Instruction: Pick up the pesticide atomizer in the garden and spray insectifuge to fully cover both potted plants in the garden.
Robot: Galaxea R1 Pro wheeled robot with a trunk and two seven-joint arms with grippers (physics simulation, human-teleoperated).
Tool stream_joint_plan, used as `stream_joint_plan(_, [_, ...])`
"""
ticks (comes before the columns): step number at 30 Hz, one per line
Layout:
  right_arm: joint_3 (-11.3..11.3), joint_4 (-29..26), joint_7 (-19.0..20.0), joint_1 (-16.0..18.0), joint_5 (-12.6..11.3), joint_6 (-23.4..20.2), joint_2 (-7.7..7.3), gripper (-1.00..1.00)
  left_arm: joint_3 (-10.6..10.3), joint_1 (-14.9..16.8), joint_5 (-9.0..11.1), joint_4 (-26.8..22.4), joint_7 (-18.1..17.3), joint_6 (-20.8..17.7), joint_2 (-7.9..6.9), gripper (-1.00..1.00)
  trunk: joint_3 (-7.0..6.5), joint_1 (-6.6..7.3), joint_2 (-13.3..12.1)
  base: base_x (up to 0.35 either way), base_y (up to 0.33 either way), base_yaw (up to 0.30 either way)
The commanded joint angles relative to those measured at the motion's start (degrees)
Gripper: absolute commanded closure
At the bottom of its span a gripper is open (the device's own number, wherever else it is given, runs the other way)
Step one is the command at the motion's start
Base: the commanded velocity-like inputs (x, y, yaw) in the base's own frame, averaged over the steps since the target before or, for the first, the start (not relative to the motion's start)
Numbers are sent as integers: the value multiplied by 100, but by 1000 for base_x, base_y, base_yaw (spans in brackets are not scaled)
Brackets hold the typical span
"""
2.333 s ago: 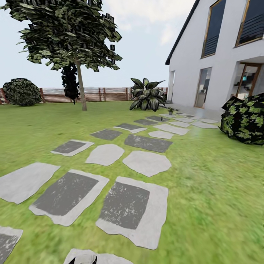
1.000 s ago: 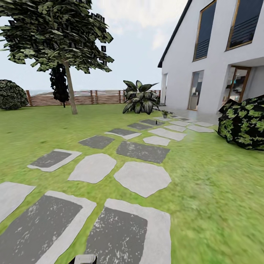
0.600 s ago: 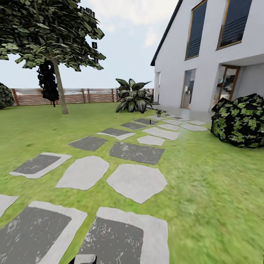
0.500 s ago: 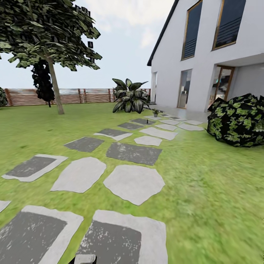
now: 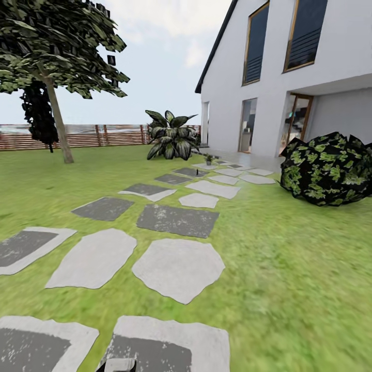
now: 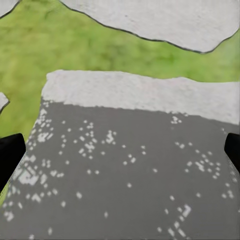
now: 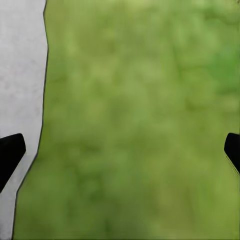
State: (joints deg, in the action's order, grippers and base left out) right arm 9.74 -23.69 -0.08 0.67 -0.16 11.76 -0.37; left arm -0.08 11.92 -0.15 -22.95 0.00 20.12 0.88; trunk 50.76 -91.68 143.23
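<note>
Both grippers are hanging spread apart — left gripper over a paving slab, right gripper over grass.

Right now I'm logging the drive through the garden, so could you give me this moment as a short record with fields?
setting: green grass lawn beside a white house
path: grey stone paving slabs leading toward the house
boundary: brown horizontal-slat wooden fence at the far edge
plants: leafy tree, dark white-streaked broad-leaf plant, dark speckled bush
left gripper: jaws wide apart, empty, over a slab
right gripper: jaws wide apart, empty, over grass
atomizer: not identifiable
</note>
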Motion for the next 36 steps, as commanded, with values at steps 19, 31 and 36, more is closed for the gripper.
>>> stream_joint_plan(19, [0, 12, -1, 3, -2, 20, 1, -100, 0, 3, -1, 5, 0, 18, 2, -100, 103, -2, 2, 285, 0, 0])
stream_joint_plan(31, [1, 8, -1, 3, -2, 20, 1, -100, 0, 3, -1, 6, 0, 18, 0, -100, 111, -2, 2, 284, 0, 0])
stream_joint_plan(36, [0, 6, -1, 3, -2, 20, 1, -100, 0, 3, -2, 5, 0, 18, 0, -100, 151, -2, 2, 284, 0, 0])
